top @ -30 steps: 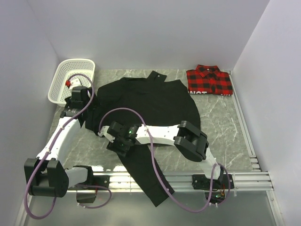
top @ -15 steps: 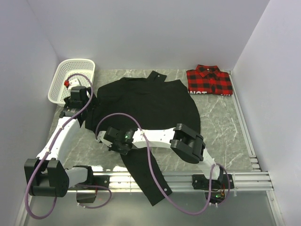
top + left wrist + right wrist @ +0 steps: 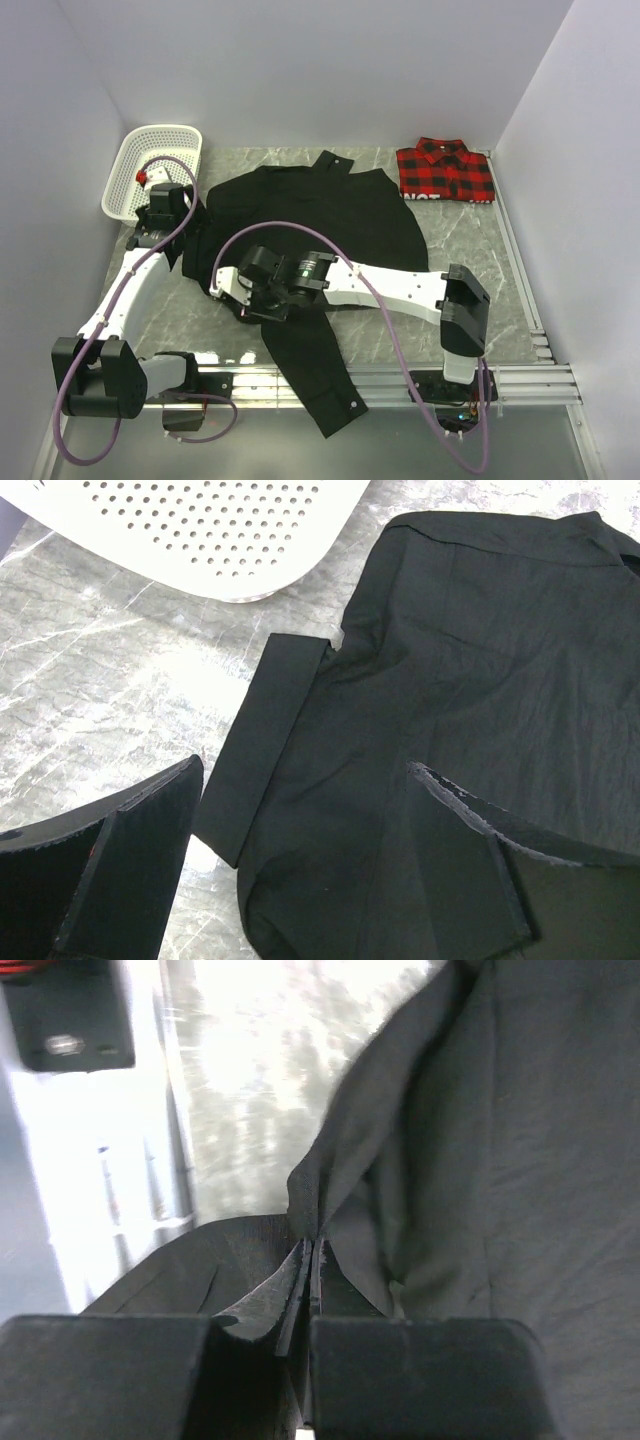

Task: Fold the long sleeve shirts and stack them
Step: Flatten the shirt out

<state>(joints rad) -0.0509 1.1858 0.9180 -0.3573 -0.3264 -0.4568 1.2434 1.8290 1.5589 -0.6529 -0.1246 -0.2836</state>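
Black woven cloth, creased, is pinched into a ridge between the clenched jaws of the right gripper (image 3: 312, 1260); only the rt wrist view shows this. From above we note the black shirt (image 3: 330, 210) spread on the marbled table (image 3: 470, 270), one sleeve trailing over the near rail. The left gripper (image 3: 305, 770) hangs released over its flat collar end, near the perforated white basket (image 3: 200, 520). Vs. a sec. ago: rt jaws have closed and the elbow has swung right. The plaid shirt (image 3: 445, 170) lies folded, far-right corner.
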